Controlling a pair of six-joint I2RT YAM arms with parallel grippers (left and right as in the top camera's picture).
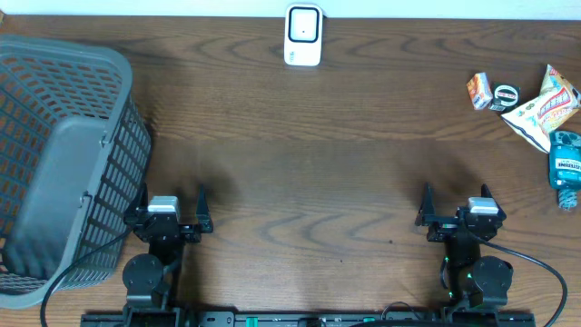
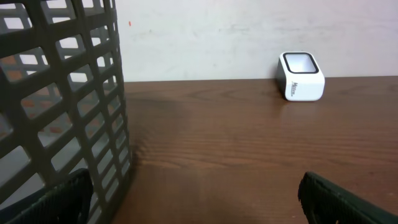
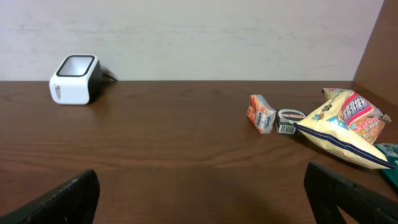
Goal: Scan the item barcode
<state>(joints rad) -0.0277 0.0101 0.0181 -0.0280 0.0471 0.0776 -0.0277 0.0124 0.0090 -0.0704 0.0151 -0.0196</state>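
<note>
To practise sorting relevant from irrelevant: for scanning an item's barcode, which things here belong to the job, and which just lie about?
Job: white scanner; orange packet; small box; snack bag; blue bottle.
Lying about, probably: grey basket.

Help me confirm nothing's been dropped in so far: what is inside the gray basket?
From overhead, the gray basket shows only its bare floor, with no item on it. Its left edge runs out of frame, so that strip cannot be checked.
</note>
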